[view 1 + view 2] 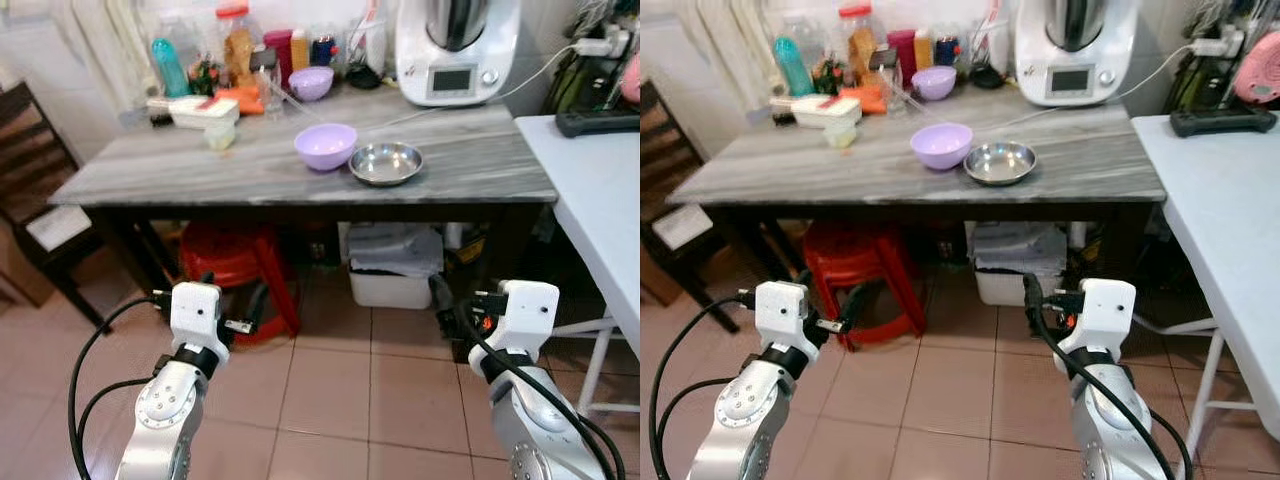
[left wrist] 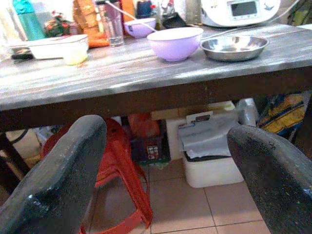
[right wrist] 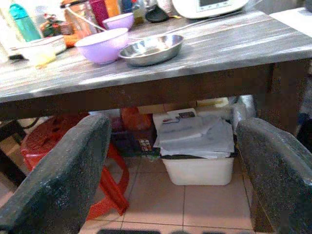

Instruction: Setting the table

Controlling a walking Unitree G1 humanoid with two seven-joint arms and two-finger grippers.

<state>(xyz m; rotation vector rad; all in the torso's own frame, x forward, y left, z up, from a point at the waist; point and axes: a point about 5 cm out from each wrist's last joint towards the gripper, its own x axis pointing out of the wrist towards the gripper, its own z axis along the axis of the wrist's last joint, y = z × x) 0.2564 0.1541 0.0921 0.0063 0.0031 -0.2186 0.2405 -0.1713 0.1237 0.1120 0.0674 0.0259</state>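
A lilac bowl (image 1: 325, 146) and a shallow steel bowl (image 1: 386, 163) stand side by side near the middle of the grey marble-topped table (image 1: 180, 175). A second lilac bowl (image 1: 311, 82) sits further back among bottles. Both arms are held low in front of the table, just above the level of its top. My left gripper (image 2: 165, 190) is open with nothing between its fingers (image 2: 58, 180) and points level towards the table. My right gripper (image 3: 168, 180) is likewise open and holds nothing, with the two bowls up ahead of it.
Under the table stand a red plastic stool (image 1: 235, 262) and a white bin (image 1: 395, 275). A white kitchen machine (image 1: 455, 45) and a white lidded box (image 1: 203, 110) crowd the back. A white table (image 1: 600, 200) is at the right, a dark chair (image 1: 40, 190) at the left.
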